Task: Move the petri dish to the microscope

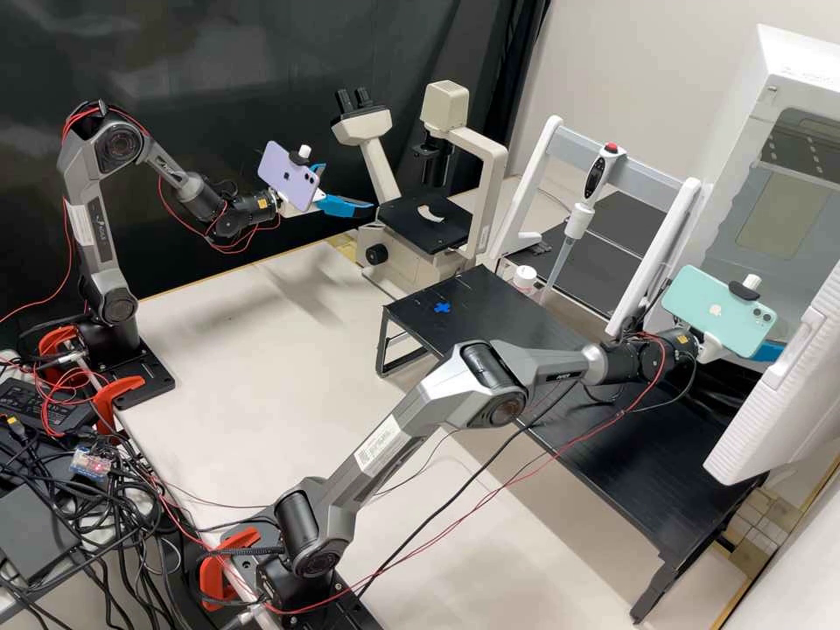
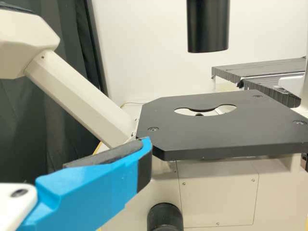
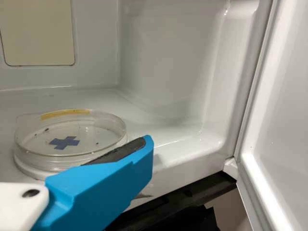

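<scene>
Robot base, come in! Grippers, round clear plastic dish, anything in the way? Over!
Left blue-fingered gripper: open, near cream metal microscope. Right blue-fingered gripper: open, beside dish in white boxy cabinet. White door stands open, not blocking.

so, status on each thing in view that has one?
Round clear plastic petri dish: flat inside the white chamber, not gripped.
White chamber's ribbed door: open.
Cream microscope with black stage: dish not yet on it.
Left blue-fingered gripper: open, beside the microscope.
Right blue-fingered gripper: open, by the dish.
Slim white pipette with red top: tip down.
Small white-topped jar: upright.
</scene>
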